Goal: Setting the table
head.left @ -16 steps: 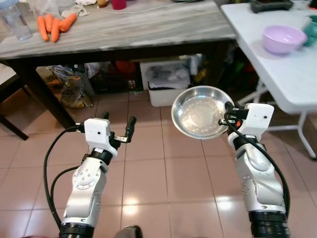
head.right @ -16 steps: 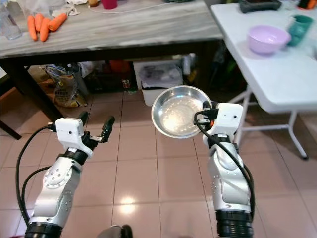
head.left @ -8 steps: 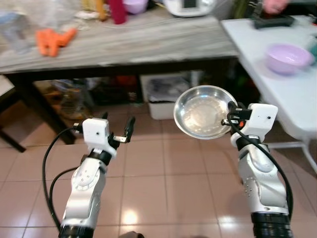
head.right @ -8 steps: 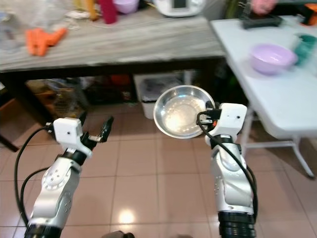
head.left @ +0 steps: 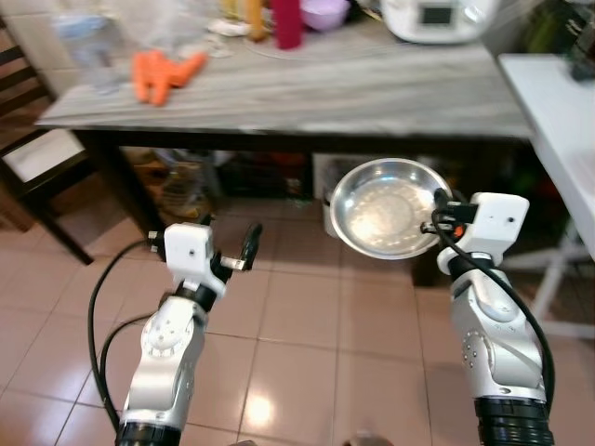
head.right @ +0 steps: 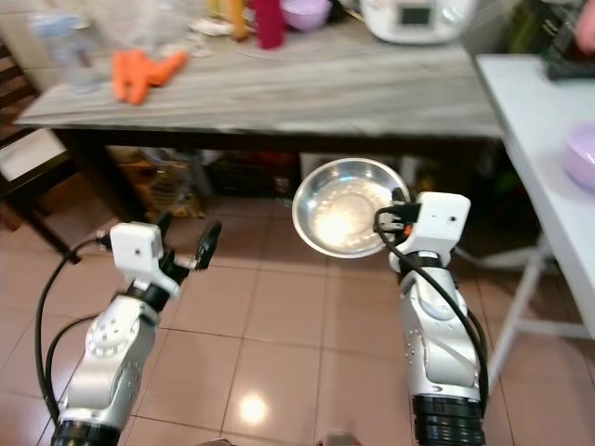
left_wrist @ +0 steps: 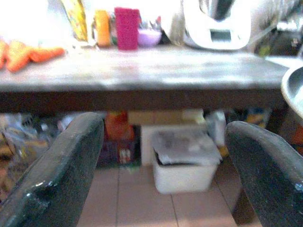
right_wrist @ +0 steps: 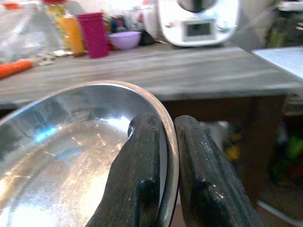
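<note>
right end effector (head.left: 435, 216) clamped on the rim of a round shiny steel bowl (head.left: 385, 207), one black finger (right_wrist: 137, 175) inside the rim and the other outside, bowl held up in the air at about 1 o'clock from the robot, tilted with its hollow facing back toward the head camera, above the pinkish tiled floor (head.left: 297, 353) and just in front of the edge of the long grey wood-grain tabletop (head.left: 307, 88). left end effector (head.left: 228, 249) raised at about 11 o'clock, fingers (left_wrist: 57, 175) spread wide apart with nothing between them, pointed toward the underside of the same tabletop. on that tabletop: a bunch of orange carrots (head.left: 163, 72) toward 10 o'clock, a clear plastic jug (head.left: 93, 48) just beside them, a magenta tumbler (head.left: 286, 20) near 12 o'clock with a small lilac bowl (head.left: 323, 12) close by, and a white kitchen appliance with a small display (head.left: 435, 17) further toward 1 o'clock. under the tabletop, a white plastic bin (left_wrist: 182, 161) among blurred clutter. at 2 to 3 o'clock, a white folding tabletop (head.right: 544, 139) carrying a lilac bowl (head.right: 581, 156) at the frame edge. at 9 o'clock, a dark wooden chair with a pale seat (head.left: 42, 153).
</note>
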Motion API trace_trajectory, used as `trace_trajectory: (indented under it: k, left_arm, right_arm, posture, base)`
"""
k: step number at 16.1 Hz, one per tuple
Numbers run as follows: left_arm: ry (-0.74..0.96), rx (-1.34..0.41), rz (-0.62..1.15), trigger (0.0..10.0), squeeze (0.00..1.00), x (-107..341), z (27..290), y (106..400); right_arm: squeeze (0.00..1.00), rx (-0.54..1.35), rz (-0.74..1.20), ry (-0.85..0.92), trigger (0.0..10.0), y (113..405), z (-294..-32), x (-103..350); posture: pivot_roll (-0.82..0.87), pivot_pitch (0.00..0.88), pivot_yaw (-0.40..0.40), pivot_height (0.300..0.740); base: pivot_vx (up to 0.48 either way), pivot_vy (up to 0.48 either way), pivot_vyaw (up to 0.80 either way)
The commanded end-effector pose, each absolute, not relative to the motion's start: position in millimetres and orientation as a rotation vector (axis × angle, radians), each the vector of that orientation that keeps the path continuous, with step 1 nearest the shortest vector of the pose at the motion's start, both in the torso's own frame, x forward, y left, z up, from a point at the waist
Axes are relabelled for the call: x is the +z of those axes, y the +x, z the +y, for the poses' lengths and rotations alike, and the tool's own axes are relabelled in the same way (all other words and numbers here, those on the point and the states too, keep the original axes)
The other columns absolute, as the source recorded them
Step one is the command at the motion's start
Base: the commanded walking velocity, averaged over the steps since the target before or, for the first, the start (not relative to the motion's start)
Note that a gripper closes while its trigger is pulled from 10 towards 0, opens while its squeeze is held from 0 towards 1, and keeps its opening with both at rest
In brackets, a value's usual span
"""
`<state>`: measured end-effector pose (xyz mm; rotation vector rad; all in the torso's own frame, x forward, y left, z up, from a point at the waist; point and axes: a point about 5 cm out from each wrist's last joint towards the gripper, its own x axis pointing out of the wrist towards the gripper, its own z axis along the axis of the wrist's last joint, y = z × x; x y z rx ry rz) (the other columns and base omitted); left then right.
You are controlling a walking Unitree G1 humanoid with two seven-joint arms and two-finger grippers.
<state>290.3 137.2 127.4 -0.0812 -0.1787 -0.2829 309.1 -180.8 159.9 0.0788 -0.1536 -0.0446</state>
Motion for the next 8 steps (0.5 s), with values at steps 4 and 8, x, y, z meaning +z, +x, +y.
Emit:
trace_trajectory:
  k: [4,8]
  left_arm:
    - [-0.051,-0.277,-0.163,10.0,0.00,123.4,142.2,289.1]
    - [-0.055,-0.290,-0.160,10.0,0.00,122.1,139.7,288.4]
  right_arm:
    - [0.00,-0.023,-0.175,0.112,10.0,313.0,-166.6,167.2]
    - [0.00,-0.030,-0.181,0.123,10.0,313.8,-169.2,168.3]
  posture:
    - [-0.14,0.127,0.054,0.740]
    - [-0.14,0.128,0.051,0.740]
  base:
    - [0.364,0.000,-0.10]
    - [0.361,0.000,-0.40]
